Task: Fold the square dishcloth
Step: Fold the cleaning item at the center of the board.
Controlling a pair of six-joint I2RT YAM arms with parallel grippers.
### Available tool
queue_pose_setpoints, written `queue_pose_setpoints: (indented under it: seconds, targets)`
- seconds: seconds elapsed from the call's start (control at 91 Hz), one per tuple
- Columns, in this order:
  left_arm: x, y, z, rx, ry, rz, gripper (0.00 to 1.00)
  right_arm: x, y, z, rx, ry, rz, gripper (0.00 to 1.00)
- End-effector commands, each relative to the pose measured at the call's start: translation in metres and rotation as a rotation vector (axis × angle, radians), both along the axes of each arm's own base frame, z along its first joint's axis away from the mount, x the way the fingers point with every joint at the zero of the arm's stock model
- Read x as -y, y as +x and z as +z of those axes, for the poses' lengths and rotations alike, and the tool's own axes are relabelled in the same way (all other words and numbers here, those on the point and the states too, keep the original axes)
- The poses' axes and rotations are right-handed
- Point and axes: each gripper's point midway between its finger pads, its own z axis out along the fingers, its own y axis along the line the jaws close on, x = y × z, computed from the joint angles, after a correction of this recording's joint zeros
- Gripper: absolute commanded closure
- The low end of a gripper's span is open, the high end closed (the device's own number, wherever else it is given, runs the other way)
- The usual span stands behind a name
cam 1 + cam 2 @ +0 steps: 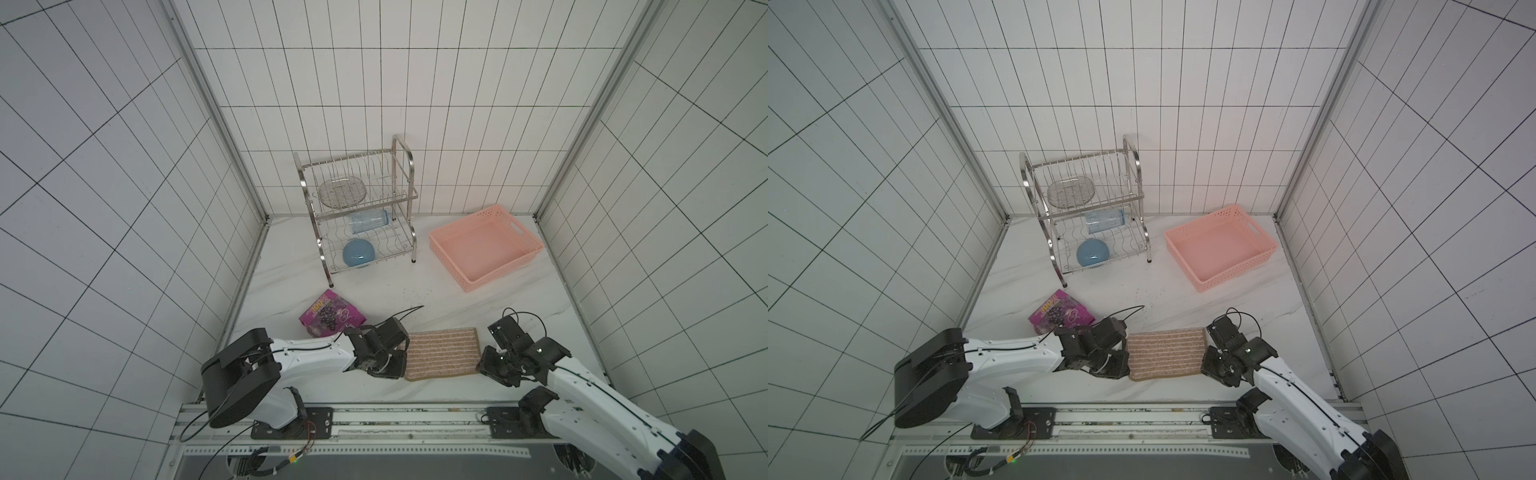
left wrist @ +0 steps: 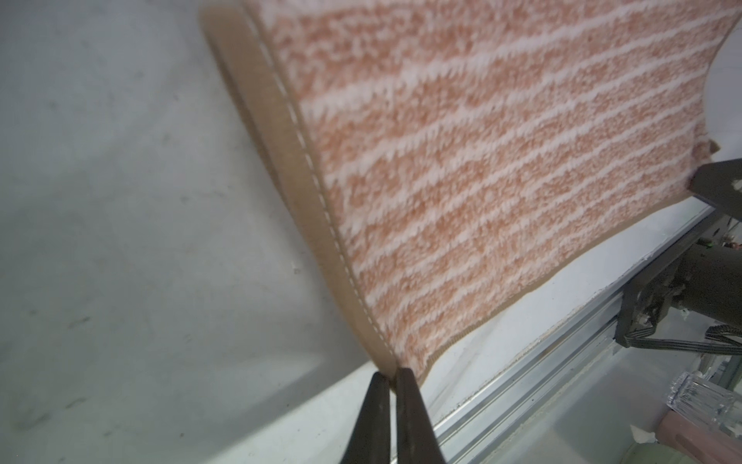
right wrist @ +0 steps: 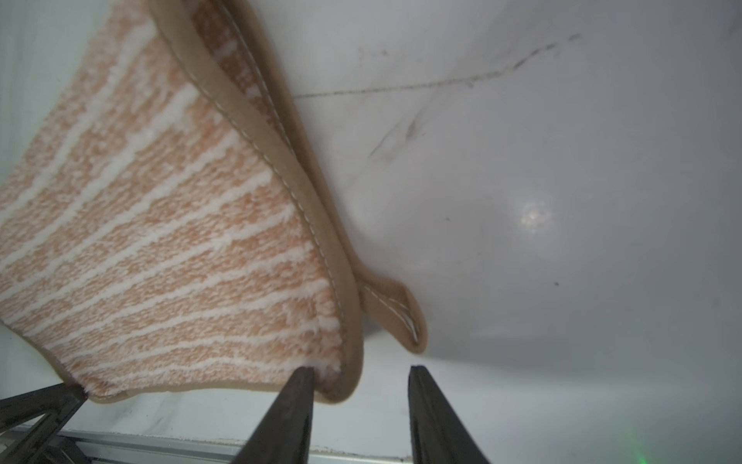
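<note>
The square dishcloth [image 1: 442, 353] [image 1: 1165, 353], tan-brown with thin white stripes, lies near the table's front edge as a rectangle. Two layers show along its right edge in the right wrist view, with the small corner loop [image 3: 401, 313] sticking out. My left gripper [image 1: 406, 365] [image 2: 392, 373] is shut on the cloth's [image 2: 461, 180] near left corner, which is lifted a little off the table. My right gripper [image 1: 481, 363] [image 3: 361, 373] stands open around the near right corner of the cloth [image 3: 160, 241]. One of its fingers [image 3: 297, 393] touches the cloth.
A magenta snack packet [image 1: 332, 319] lies just behind the left arm. A metal dish rack [image 1: 361, 208] holding a blue bowl [image 1: 359, 253] and a bottle [image 1: 369, 221] stands at the back. A pink basket [image 1: 498, 282] sits back right. A metal rail [image 1: 374, 415] runs along the front.
</note>
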Motion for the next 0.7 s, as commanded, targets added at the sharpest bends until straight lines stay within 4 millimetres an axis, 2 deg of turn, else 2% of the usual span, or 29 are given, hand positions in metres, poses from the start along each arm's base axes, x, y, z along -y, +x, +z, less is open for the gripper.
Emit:
queue_pose_setpoints:
  seconds: [0.0, 0.154, 0.253, 0.352, 0.539, 0.693]
  targets:
    - [0.01, 0.005, 0.01, 0.021, -0.036, -0.005, 0.94, -0.005, 0.005, 0.0, 0.019, 0.034, -0.027, 0.6]
    - [0.011, 0.004, 0.011, 0.018, -0.041, -0.01, 1.0, -0.008, 0.016, 0.002, 0.062, 0.048, -0.056, 0.63]
    - [0.012, 0.003, 0.013, 0.017, -0.048, -0.018, 1.0, -0.01, 0.019, 0.002, 0.076, 0.064, -0.066, 0.66]
    - [0.013, 0.003, 0.017, 0.021, -0.057, -0.021, 1.0, -0.01, 0.021, 0.002, 0.086, 0.067, -0.072, 0.74]
    - [0.011, 0.004, 0.026, 0.038, -0.059, -0.019, 1.0, -0.012, 0.022, 0.008, 0.114, 0.087, -0.067, 0.96]
    - [0.01, 0.006, 0.033, 0.054, -0.058, -0.021, 1.0, -0.011, 0.024, 0.017, 0.126, 0.082, -0.059, 1.0]
